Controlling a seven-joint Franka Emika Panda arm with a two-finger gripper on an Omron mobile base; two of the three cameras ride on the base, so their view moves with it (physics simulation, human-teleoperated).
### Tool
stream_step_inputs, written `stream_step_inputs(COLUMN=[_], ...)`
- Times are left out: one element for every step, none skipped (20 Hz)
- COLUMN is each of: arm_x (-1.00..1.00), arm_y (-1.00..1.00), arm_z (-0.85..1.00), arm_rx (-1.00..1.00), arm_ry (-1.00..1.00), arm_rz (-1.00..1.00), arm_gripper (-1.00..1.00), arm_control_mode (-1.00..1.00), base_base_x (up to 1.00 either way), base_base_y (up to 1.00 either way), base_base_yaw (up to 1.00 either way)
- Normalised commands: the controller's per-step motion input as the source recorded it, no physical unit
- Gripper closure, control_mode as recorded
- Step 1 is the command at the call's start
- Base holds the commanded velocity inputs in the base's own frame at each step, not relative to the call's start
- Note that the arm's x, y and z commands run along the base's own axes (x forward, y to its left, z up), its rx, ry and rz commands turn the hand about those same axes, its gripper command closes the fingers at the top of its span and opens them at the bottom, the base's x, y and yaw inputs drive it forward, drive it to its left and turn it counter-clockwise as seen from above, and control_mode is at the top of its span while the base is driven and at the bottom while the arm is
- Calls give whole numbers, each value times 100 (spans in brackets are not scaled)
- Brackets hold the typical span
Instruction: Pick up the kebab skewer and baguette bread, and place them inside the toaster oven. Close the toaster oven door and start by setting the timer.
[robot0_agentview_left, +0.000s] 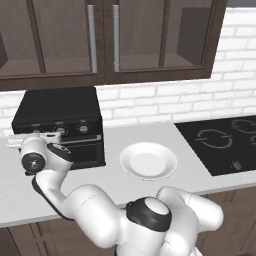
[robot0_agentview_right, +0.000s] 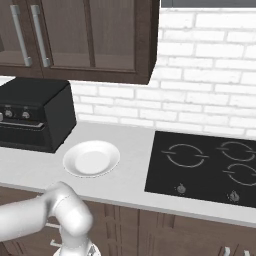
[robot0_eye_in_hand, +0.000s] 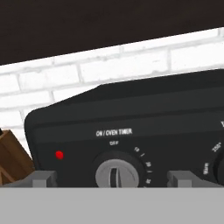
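The claw (robot0_eye_in_hand: 112, 178) is spread, its tips either side of the timer knob (robot0_eye_in_hand: 114, 174) on the oven (robot0_agentview_left: 57, 120), not touching it. The oven stands at the desk's (robot0_agentview_left: 112, 185) left, door (robot0_agentview_left: 85, 150) shut. An empty plate (robot0_agentview_left: 148, 161) lies just beside it.

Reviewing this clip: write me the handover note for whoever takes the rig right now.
Gripper: open, fingers either side of the timer knob, not yet gripping it.
Toaster oven: on the counter left of the white plate; toaster oven door looks closed.
Plate has nothing on it; kebab skewer and baguette bread are presumably inside.
Knob reads about OFF, though the red light beside it glows.
Left: grip and turn the timer.
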Motion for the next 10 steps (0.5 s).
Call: stream_step_inputs(arm_x=[9,6,6,6,6,6,8,13,16,15], arm_y=[7,2,0,0,0,0,0,0,0,0], arm_z=[-10,-7,-2,-3,0,0,0,0,0,0], arm_rx=[0,0,0,0,0,0,0,0,0,0], arm_ry=[0,0,0,0,0,0,0,0,0,0], arm_rz=[0,0,0,0,0,0,0,0,0,0], arm_gripper=[-100,-100,-100,-100,-100,-100,-100,-100,-100,-100], arm_control_mode=[-100,-100,-100,-100,-100,-100,-100,-100,-100,-100], base_base_x=[0,0,0,0,0,0,0,0,0,0], base_base_y=[0,0,0,0,0,0,0,0,0,0], base_base_yaw=[0,0,0,0,0,0,0,0,0,0])
